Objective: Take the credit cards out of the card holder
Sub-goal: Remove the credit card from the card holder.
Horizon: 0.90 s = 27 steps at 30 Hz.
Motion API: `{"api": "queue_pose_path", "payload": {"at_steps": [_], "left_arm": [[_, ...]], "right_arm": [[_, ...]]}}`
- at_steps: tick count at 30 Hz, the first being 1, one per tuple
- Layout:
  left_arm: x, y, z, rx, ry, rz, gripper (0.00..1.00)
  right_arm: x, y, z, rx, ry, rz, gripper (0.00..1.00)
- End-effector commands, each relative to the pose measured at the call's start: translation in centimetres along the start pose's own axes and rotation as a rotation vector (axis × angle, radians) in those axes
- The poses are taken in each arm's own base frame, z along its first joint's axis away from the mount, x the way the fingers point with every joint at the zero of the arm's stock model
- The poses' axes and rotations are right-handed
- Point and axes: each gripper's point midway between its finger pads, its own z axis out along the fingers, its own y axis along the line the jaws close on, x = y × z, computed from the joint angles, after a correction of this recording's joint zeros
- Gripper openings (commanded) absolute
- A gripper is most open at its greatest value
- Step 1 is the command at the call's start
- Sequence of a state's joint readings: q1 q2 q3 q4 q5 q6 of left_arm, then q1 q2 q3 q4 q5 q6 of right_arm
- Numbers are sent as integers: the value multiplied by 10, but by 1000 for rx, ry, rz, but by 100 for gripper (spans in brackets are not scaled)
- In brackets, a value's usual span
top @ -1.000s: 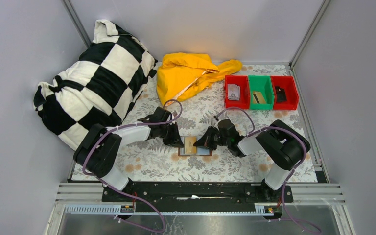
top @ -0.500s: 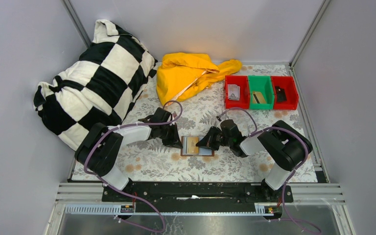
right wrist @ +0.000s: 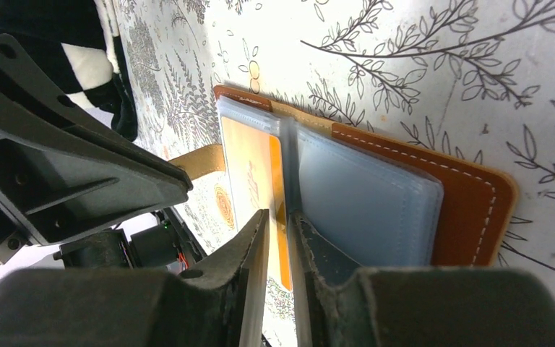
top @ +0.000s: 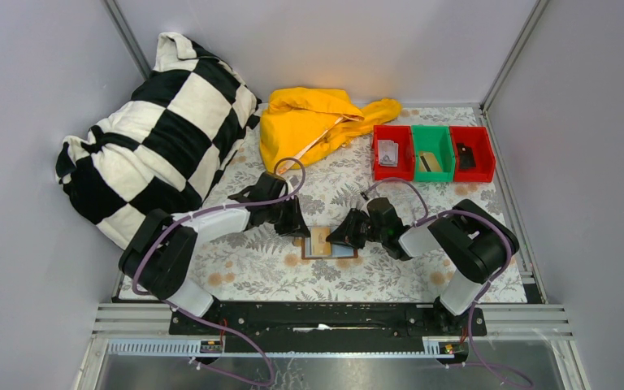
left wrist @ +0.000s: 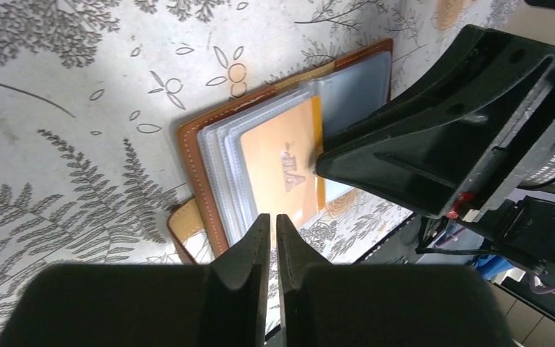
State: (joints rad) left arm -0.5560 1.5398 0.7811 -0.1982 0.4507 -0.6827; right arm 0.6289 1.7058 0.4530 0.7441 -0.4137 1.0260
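Brown leather lies spread open on the floral tabletop (top: 244, 272). The card holder (left wrist: 188, 141) sits between my two hands with its clear sleeves fanned upward, and a tan credit card (left wrist: 282, 170) marked VIP is in the top sleeve. My left hand (left wrist: 269, 217) is at one edge of the holder, its fingers pressed almost together with only a slit between them and nothing visibly caught there. My right hand (right wrist: 278, 215) is over the fold with its fingers slightly parted. The card's orange edge shows in the gap, but I cannot tell whether they grip it.

To do this well, I judge the left should pin the leather flat. The right should take only the card's bare edge, not the plastic, and draw it straight out along the sleeve's opening.

I cannot see how many cards sit in the lower sleeves, or where each sleeve's mouth is. From above, both hands cover much of the holder.
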Motion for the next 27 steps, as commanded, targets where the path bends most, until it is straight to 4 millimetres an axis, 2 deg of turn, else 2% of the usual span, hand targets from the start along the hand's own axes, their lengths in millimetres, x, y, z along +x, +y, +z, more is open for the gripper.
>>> {"api": "queue_pose_path", "payload": {"at_steps": [1,8,13,15,18,24,27], "left_arm": [[-10,-25,-1,101,-45,37,11],[2,-12,15,65,8,15,11],[11,2,21,23,38,-3,10],[14,6,22,15,42,-9,10],[14,7,21,11,36,-7,10],[19,14,24,-7,51,-15,10],[23,18,27,-7,66,-31,10]], "right_arm": [[-4,2,-2,-13,-9,-25,23],[-3,1,-2,-14,-3,-28,15],[-1,3,-2,-31,3,-19,17],[0,3,-3,-46,-3,-3,21],[3,3,-1,-65,5,12,22],[3,0,-4,-81,-6,43,2],[3,-4,-8,-70,-14,41,0]]}}
